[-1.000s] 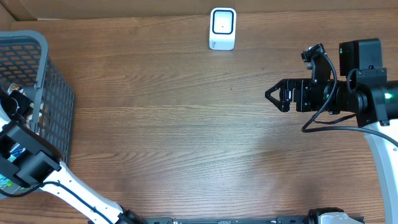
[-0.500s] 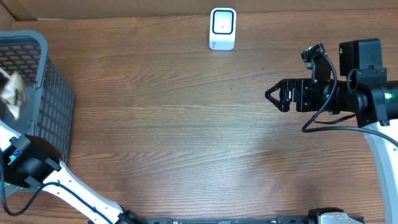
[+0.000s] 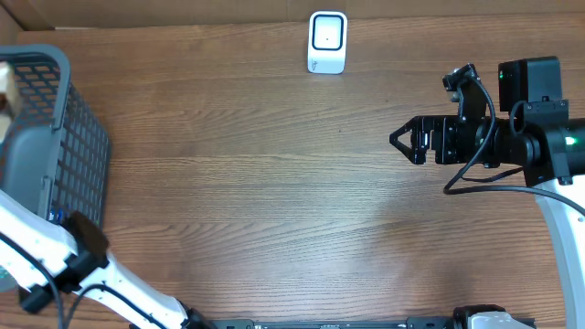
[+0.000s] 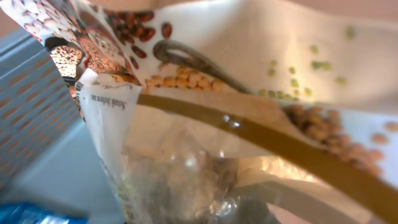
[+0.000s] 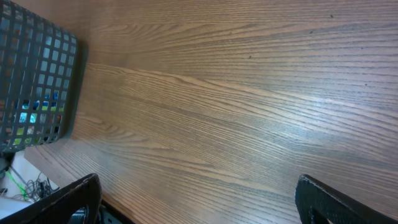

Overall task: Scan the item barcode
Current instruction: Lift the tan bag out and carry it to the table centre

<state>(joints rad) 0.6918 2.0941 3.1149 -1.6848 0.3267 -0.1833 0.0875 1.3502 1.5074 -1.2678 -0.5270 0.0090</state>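
Note:
The item is a clear plastic bag of beans (image 4: 205, 81) printed with bean pictures and a white text label; it fills the left wrist view. My left gripper (image 4: 245, 210) is shut on the bag's lower part, its dark fingers barely showing behind the plastic. In the overhead view only a tan corner of the bag (image 3: 7, 90) shows above the grey basket (image 3: 80, 151) at the left edge. No barcode shows. The white scanner (image 3: 327, 41) stands at the back centre. My right gripper (image 3: 395, 140) hangs open over the table at the right, holding nothing.
The basket (image 5: 37, 81) holds other packages, one of them blue (image 4: 37, 213). My left arm's white links (image 3: 101, 279) cross the front left corner. Bare wooden tabletop (image 3: 274, 183) lies between basket, scanner and right arm.
The left arm has swung up and back over the basket, carrying the bag toward the upper left edge of the overhead view. The right arm has not moved.

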